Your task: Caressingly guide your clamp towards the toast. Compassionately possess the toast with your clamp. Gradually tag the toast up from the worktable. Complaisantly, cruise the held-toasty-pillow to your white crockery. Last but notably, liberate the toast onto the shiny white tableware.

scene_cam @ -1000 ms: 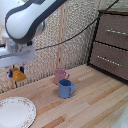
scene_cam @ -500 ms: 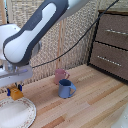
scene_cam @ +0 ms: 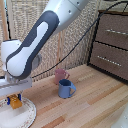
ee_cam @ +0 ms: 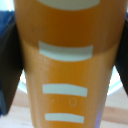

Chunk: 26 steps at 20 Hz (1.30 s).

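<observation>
The toast [scene_cam: 16, 103] is a small orange-brown block held between the short blue-tipped fingers of my clamp [scene_cam: 15, 103], low over the white crockery [scene_cam: 20, 118] at the exterior view's lower left. In the wrist view the toast [ee_cam: 67, 65] fills the picture, orange with pale bars, with a dark finger [ee_cam: 9, 75] pressed against each side. The plate's white surface shows just beside the toast there. The light wooden worktable [scene_cam: 95, 105] lies under the plate.
A blue mug [scene_cam: 65, 89] and a pink mug [scene_cam: 61, 75] stand on the table near the middle. A dark brown drawer cabinet [scene_cam: 112, 45] stands at the exterior view's right. A wicker screen runs behind.
The arm has lowered, carrying the toast down from above the plate's far edge to just over the plate. The mugs have not moved.
</observation>
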### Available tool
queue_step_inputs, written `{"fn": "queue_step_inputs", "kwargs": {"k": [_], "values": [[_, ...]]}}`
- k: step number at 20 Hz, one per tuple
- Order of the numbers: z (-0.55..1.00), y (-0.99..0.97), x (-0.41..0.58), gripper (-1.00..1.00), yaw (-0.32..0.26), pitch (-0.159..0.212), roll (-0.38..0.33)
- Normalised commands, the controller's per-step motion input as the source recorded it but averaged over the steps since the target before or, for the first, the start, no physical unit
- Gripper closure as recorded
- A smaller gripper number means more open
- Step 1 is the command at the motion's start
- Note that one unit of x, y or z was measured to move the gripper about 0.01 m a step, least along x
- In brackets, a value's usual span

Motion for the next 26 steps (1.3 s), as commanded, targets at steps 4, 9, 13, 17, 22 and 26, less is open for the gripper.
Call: {"fn": "queue_step_inputs", "kwargs": {"k": [4, 9, 13, 17, 22, 26], "values": [[-0.34, 0.43, 0.341, 1.0, 0.018, -0.124, -0.184], [-0.25, 0.4, 0.283, 1.0, 0.029, -0.133, -0.225], [0.07, 0.2, 0.105, 1.0, 0.077, -0.127, -0.241], [0.35, 0.08, 0.002, -1.0, 0.088, -0.07, -0.185], [0.71, -0.23, -0.006, -1.0, 0.031, 0.084, -0.086], [0.72, -0.34, 0.005, -1.0, 0.026, 0.05, -0.127]]}}
